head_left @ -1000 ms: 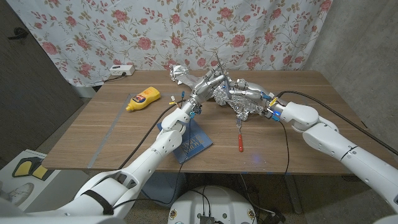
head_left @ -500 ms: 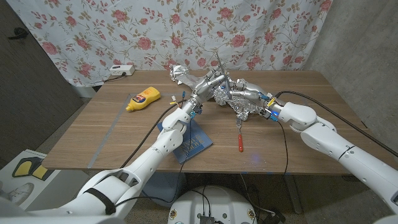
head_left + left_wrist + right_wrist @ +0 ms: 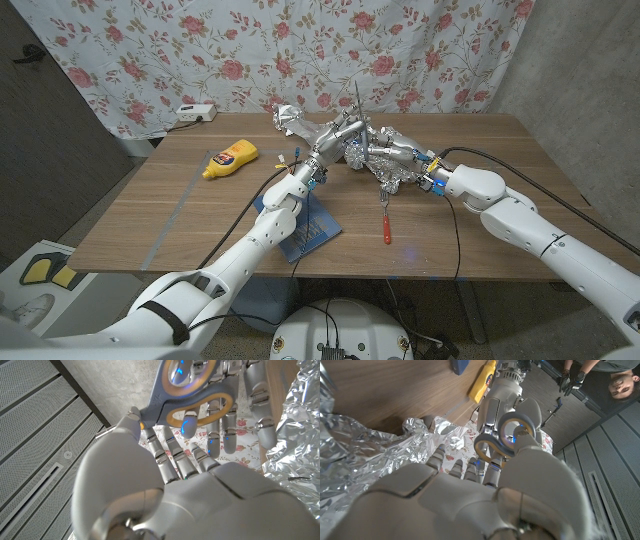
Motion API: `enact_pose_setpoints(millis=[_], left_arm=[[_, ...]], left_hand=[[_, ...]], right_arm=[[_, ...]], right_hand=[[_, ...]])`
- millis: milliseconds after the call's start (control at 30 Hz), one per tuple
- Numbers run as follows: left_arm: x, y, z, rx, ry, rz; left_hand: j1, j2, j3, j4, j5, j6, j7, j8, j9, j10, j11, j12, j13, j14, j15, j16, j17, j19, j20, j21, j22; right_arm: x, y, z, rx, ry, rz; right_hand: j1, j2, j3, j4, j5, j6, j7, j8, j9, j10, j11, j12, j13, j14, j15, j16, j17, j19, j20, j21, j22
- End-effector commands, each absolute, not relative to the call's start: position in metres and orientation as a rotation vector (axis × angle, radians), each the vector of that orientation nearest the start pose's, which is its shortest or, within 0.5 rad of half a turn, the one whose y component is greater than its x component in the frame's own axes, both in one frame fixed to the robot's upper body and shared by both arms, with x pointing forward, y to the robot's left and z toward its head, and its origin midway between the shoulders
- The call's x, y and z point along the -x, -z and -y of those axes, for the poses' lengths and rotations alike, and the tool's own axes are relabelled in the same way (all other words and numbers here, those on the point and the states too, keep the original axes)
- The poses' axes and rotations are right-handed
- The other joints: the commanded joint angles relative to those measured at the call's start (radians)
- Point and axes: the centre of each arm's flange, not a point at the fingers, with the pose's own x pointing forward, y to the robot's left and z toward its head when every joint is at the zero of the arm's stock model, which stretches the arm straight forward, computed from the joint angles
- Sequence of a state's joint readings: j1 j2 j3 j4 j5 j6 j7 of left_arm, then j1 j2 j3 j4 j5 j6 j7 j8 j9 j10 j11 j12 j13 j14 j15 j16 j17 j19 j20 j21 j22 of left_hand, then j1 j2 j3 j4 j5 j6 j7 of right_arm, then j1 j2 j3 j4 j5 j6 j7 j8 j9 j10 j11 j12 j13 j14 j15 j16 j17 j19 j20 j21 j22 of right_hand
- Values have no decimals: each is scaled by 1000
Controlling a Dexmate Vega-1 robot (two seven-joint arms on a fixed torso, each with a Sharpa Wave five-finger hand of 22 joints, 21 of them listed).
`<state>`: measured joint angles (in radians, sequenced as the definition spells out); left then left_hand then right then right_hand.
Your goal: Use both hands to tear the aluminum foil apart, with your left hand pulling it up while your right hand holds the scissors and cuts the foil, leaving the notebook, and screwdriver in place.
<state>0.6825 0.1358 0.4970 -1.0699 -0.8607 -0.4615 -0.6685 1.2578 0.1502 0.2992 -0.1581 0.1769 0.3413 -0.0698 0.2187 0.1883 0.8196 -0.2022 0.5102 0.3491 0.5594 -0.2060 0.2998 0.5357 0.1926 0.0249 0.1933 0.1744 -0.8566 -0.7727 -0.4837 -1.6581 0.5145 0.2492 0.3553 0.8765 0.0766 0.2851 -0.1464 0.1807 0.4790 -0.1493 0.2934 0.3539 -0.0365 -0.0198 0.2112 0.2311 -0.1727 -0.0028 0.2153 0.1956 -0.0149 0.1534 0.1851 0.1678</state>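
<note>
1. Gripping the scissors (image 3: 160, 397) with the right hand (image 3: 400, 155): fingers hooking through the orange-lined loops, blade tip pointing up toward 12 o'clock over the foil.
2. Crowding that same handle with the left hand (image 3: 335, 135): thumb touching the scissors in the left wrist view. Unable to tell whether it is pinching any foil, so risking a pull-up that lifts nothing.
3. Sitting crumpled at the table's (image 3: 200, 230) 12 o'clock, under and between both hands: aluminum foil (image 3: 398, 172). Bunching this thick, probably jamming the blades or folding instead of shearing.
4. Working the two hands almost in contact: risking finger collision, or knocking the scissors out of the loops on opening.
5. Lacking visible tension in the sheet: likely dragging the whole wad toward 9 o'clock rather than tearing it.
6. Lying just at 6 o'clock of the right hand: red-handled screwdriver (image 3: 385, 225). Risking a nudge from the right forearm or trailing foil.
7. Lying under the left forearm at 7 o'clock: blue notebook (image 3: 312, 232). Risking a shift if that arm drops or sweeps.
</note>
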Motion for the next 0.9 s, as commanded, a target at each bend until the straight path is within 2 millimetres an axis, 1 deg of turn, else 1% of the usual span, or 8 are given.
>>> enact_pose_setpoints(millis=[33,167,200,267,400,600,733,900], left_arm=[[-628,0,-75,288,953,789],[-627,0,-75,288,952,791],[-627,0,-75,288,953,791],[-627,0,-74,287,955,791],[-626,0,-73,285,959,790],[-625,-1,-71,277,962,796],[-625,-1,-69,275,969,796],[-624,0,-65,264,982,794]], left_hand=[[11,6,0,0,0,8,-1,0,4,17,-9,105,220,27,-30,9,9,-2,1,3,2],[13,4,-2,-1,0,8,-4,0,5,19,-9,106,221,28,-30,12,13,-3,1,3,2],[14,4,-2,-1,0,8,-3,0,5,19,-8,106,220,28,-30,13,15,-3,1,3,2],[15,4,-3,-1,0,9,-4,0,5,19,-8,105,219,28,-30,14,16,-3,2,3,2],[17,4,-4,-1,0,11,-7,0,5,19,-8,104,218,28,-30,15,20,-3,1,4,2],[18,5,-6,0,-1,16,-16,0,5,20,-9,105,218,27,-27,16,24,-4,4,3,2],[21,5,-7,-1,0,25,-34,2,5,19,-12,103,215,27,-28,18,29,-5,2,3,2],[24,4,-9,-2,0,26,-37,1,5,21,-13,103,214,29,-28,22,35,-7,2,3,2]], right_arm=[[-572,-6,210,432,-724,666],[-572,-4,210,420,-729,668],[-572,-4,209,414,-729,671],[-571,-3,208,413,-730,672],[-571,-2,206,411,-735,667],[-571,1,205,404,-753,657],[-571,2,203,395,-767,651],[-571,4,202,391,-786,647]], right_hand=[[-3,-8,-10,6,1,7,11,-3,5,0,7,6,1,-59,3,-1,2,0,3,-1,-1],[-13,-11,-19,12,2,30,25,4,8,6,19,8,-1,-57,14,0,3,2,17,0,-1],[-12,-10,-20,11,3,47,19,10,9,13,12,10,-2,-56,10,0,3,3,12,0,-1],[-8,-9,-20,9,4,67,18,17,11,20,12,12,-3,-54,11,0,3,5,16,1,-1],[-4,-8,-21,7,5,70,16,18,13,20,11,11,-4,-52,9,0,2,5,12,0,-1],[-3,-10,-25,7,5,63,30,14,15,20,20,10,-6,-51,13,0,2,4,16,0,-1],[-8,-15,-32,9,4,33,41,-3,13,16,32,7,-7,-54,24,-1,3,3,25,-1,-1],[-7,-15,-34,9,4,24,53,-11,10,11,35,5,-8,-58,32,-3,3,0,32,-2,-1]])
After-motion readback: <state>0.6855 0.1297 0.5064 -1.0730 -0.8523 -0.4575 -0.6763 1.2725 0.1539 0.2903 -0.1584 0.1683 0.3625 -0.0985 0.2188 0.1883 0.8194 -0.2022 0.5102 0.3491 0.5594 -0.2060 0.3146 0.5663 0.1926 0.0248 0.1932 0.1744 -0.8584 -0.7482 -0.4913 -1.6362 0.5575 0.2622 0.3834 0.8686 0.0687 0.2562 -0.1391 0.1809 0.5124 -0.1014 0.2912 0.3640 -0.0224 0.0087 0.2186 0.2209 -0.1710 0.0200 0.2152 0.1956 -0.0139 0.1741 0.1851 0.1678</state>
